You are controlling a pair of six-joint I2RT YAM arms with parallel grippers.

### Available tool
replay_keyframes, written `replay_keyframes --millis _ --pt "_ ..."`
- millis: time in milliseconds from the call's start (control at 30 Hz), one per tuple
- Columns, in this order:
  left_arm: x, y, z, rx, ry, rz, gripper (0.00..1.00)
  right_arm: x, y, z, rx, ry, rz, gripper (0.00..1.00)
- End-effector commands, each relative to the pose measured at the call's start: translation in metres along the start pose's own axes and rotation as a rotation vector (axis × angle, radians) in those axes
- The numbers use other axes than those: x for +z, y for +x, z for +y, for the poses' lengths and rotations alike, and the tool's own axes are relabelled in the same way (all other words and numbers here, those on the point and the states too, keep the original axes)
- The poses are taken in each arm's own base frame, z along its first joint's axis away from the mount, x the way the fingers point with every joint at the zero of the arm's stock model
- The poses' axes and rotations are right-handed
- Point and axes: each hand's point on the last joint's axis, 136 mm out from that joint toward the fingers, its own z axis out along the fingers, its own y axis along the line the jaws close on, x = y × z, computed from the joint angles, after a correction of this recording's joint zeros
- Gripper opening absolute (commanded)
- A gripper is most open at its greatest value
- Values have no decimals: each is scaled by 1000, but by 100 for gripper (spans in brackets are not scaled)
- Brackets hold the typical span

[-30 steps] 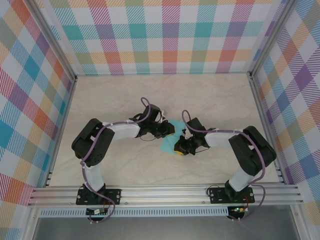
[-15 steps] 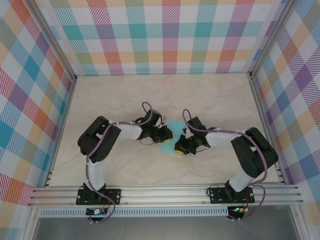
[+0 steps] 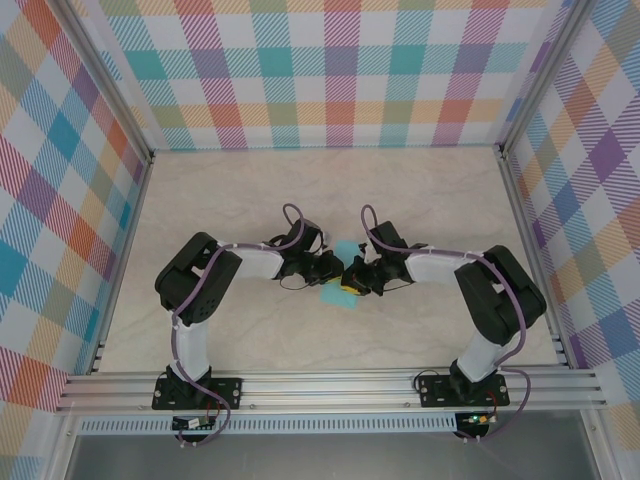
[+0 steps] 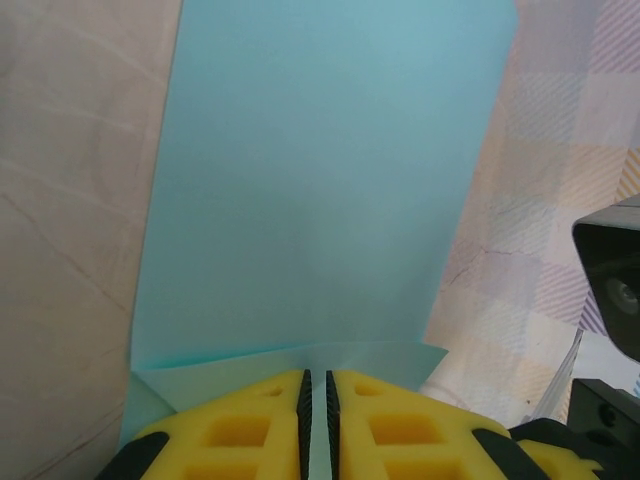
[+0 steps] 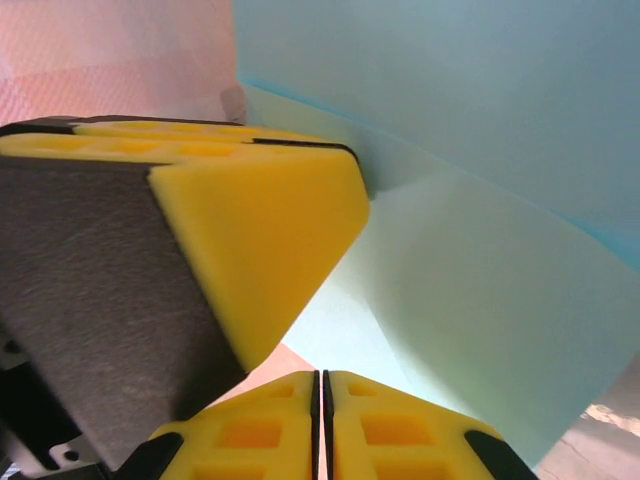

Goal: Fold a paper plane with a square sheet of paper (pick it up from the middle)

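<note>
At the near edge of the beige marbled tabletop [image 3: 450,200] we see the aluminium rail [image 3: 330,385] that carries both arm bases. From there the arms reach inward. The left gripper [image 3: 337,274] and the right gripper [image 3: 353,283] meet tip to tip about midway between the left and right edges of the tabletop, somewhat closer to the near edge than to the far edge.

The turquoise-cyan paper sheet [image 3: 347,248] is at that meeting point. In the top view, one part of it shows on the far side of the grippers and another on the near side. The yellow fingertips cover the middle.

In the left wrist view, the left gripper [image 4: 316,400] has its two yellow foam fingers drawn to a narrow slit. A strip of the sheet [image 4: 320,180] runs into that slit, but this claw is not clamped on the paper. A folded flap lies along the edge just ahead of the fingertips. The rest of the sheet extends away as a flat panel, with the tabletop [image 4: 70,200] showing to its left.

In the right wrist view, the right gripper [image 5: 321,400] has its fingers pressed together, leaving a hairline gap. The sheet [image 5: 450,120] comes down to just beyond the tips, and we cannot tell whether its edge is pinched. One yellow finger [image 5: 260,240] of the left gripper stands close ahead, touching the sheet.

Beyond the far edge rises the pastel plaid wall [image 3: 340,70].
</note>
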Motion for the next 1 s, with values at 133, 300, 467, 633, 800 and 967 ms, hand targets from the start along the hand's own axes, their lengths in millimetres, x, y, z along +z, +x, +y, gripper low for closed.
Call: replay_keyframes --millis 133,300,467,633,800,967 --pt "8 9 28 -44 -67 10 16 16 6 -30 54 65 17 12" --pt "8 9 28 -46 -66 10 16 14 13 -39 58 78 13 12" --pt "7 9 29 -45 -72 9 16 6 14 -31 43 58 -2 12" --pt "7 10 30 -49 -80 10 16 -4 8 -4 7 -25 -32 12" --pt "7 8 28 -49 -75 9 15 3 6 -4 27 -44 -21 12" --pt "7 8 27 -49 -78 10 15 18 14 -34 76 18 11 11"
